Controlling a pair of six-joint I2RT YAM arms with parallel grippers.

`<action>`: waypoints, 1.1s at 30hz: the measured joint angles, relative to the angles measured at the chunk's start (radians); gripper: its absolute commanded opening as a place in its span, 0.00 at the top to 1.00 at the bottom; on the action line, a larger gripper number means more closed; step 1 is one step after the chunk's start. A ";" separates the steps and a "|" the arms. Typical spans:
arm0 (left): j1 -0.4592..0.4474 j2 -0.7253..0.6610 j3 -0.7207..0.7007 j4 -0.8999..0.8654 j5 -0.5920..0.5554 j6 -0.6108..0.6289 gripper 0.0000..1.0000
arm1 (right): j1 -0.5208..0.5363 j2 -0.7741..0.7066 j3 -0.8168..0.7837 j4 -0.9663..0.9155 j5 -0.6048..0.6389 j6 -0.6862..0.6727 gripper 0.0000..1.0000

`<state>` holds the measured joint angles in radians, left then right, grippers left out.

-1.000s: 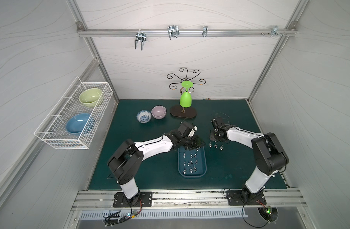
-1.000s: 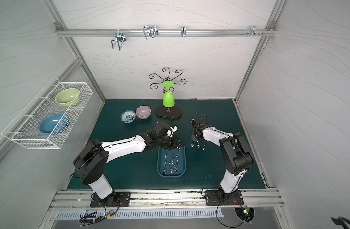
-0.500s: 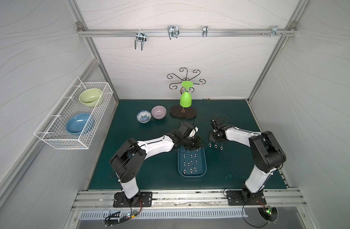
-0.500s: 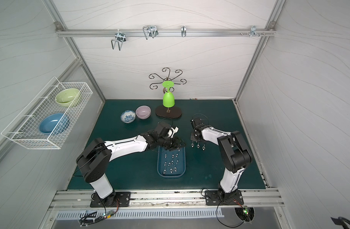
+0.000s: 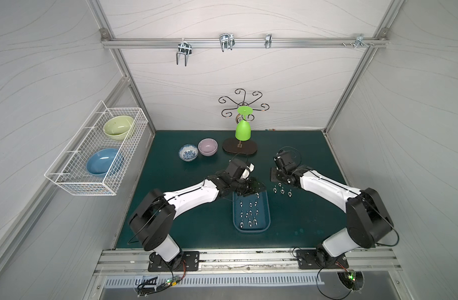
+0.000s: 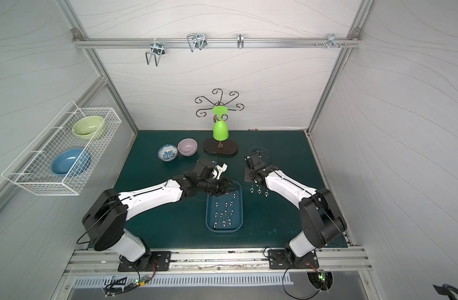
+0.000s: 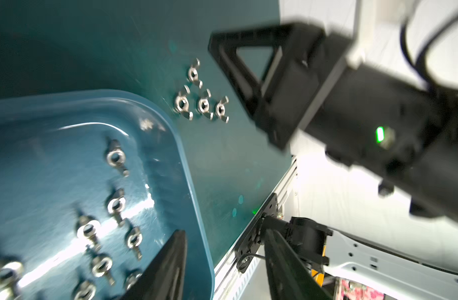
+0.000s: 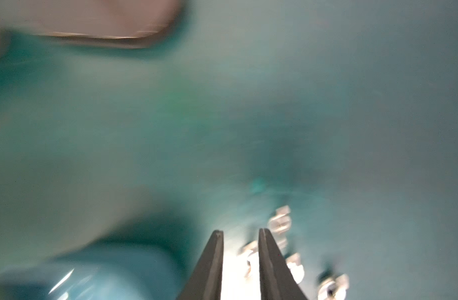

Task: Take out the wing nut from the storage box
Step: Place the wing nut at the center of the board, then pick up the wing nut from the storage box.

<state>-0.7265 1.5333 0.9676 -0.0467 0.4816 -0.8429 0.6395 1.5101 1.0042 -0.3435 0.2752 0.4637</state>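
Observation:
The blue storage box (image 5: 264, 219) (image 6: 237, 220) lies on the green mat with several wing nuts (image 5: 250, 213) (image 7: 115, 205) in it. My left gripper (image 5: 256, 189) (image 7: 224, 233) hangs open over the box's far end, one finger inside the rim and one outside, holding nothing. To the right of the box, several wing nuts (image 5: 282, 191) (image 7: 204, 104) lie on the mat. My right gripper (image 5: 282, 179) (image 8: 240, 231) stands just above them, jaws a narrow gap apart. In the blurred right wrist view a nut (image 8: 248, 255) lies on the mat under that gap.
At the back stand a patterned bowl (image 5: 188, 152), a pink bowl (image 5: 207, 146) and a black hook stand (image 5: 239, 150) carrying a green cup (image 5: 243, 131). A white wire basket (image 5: 85, 185) with two bowls hangs on the left wall.
The right gripper's jaws have parted from shut, leaving a wing nut on the mat among the others. The left gripper has barely moved over the box.

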 measured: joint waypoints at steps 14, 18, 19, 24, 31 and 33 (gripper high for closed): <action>0.349 -0.391 -0.393 -0.155 -0.106 -0.050 0.47 | 0.401 0.188 0.052 -0.004 -0.066 0.141 0.67; 0.353 -0.420 -0.393 -0.158 -0.108 -0.047 0.47 | 0.401 0.241 0.082 -0.001 -0.077 0.150 0.66; 0.353 -0.419 -0.393 -0.159 -0.108 -0.047 0.47 | 0.401 0.250 0.091 -0.002 -0.079 0.150 0.65; 0.353 -0.407 -0.393 -0.162 -0.106 -0.047 0.47 | 0.401 0.282 0.126 0.003 -0.084 0.151 0.65; 0.354 -0.397 -0.393 -0.161 -0.102 -0.041 0.47 | 0.401 0.326 0.137 0.003 -0.082 0.160 0.65; 0.354 -0.397 -0.393 -0.161 -0.101 -0.039 0.47 | 0.401 0.331 0.137 0.003 -0.082 0.161 0.65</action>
<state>-0.3729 1.1362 0.5751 -0.2077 0.3809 -0.8822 1.0401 1.8412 1.1408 -0.3405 0.1928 0.6247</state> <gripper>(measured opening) 0.529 0.349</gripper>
